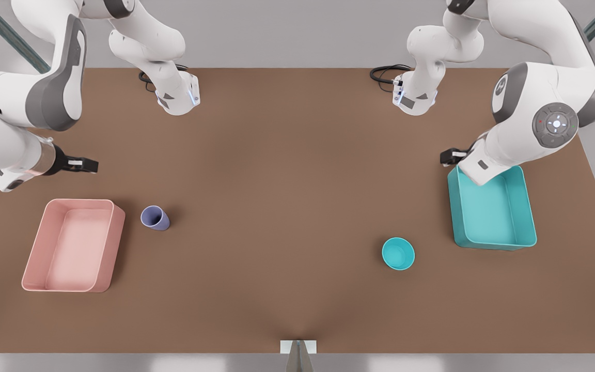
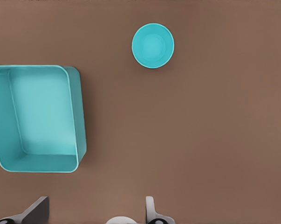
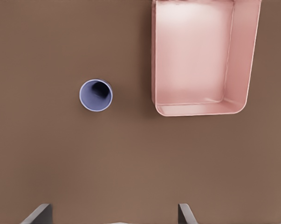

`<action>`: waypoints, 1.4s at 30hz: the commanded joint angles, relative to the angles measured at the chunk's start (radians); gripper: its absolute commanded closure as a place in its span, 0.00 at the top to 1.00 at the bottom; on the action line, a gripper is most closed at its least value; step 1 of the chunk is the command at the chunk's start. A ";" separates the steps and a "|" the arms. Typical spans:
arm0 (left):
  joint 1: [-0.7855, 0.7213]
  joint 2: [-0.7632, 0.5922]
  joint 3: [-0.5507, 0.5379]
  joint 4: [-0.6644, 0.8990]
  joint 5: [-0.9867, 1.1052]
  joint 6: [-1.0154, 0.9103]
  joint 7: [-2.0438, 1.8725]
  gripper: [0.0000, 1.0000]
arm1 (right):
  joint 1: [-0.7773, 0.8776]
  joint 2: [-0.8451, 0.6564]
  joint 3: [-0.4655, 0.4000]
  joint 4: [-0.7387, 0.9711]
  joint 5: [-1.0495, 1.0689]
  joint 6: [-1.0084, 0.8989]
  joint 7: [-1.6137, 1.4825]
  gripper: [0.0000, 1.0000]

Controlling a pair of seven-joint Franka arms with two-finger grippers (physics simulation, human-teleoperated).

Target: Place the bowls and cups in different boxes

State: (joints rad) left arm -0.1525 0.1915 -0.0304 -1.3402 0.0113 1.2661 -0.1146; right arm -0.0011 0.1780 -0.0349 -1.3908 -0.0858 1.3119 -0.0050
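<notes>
A plain brown table point(image 1: 287, 206) under grey walls. The lavender cup point(image 1: 155, 217) stands upright just beside the pink box point(image 1: 116, 243); the teal bowl point(image 1: 398, 253) sits near the teal box point(image 1: 527, 206), apart from it. Bare tabletop separates cup and bowl. The right gripper point(image 3: 114, 215) hangs above the cup's side, fingers spread; the left gripper point(image 2: 91, 212), fingers likewise spread, hangs by the teal box.

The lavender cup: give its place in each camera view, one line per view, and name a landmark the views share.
Front view: the lavender cup stands upright on the table, just off the pink tray toward the front view's right.
Right wrist view: the cup stands apart from the pink tray.
Left wrist view: not in it.
Shared landmark: the pink tray, in the front and right wrist views.
</notes>
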 commanded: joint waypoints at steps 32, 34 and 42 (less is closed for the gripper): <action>0.051 0.677 0.003 0.007 -0.295 0.819 0.122 0.21 | 0.044 0.310 -0.039 -0.499 0.086 0.814 -0.003 1.00; 0.051 0.675 0.003 0.007 -0.292 0.819 0.121 0.21 | 0.044 0.314 -0.037 -0.499 0.086 0.814 -0.001 0.95; 0.028 0.363 0.095 -0.171 -0.194 0.674 0.112 0.21 | 0.043 0.334 -0.037 -0.482 0.086 0.805 -0.001 0.21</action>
State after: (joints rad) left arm -0.1175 0.6022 0.0530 -1.4668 -0.2359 2.0162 -0.0303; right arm 0.0408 0.5126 -0.0721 -1.8756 0.0020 2.1196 -0.0059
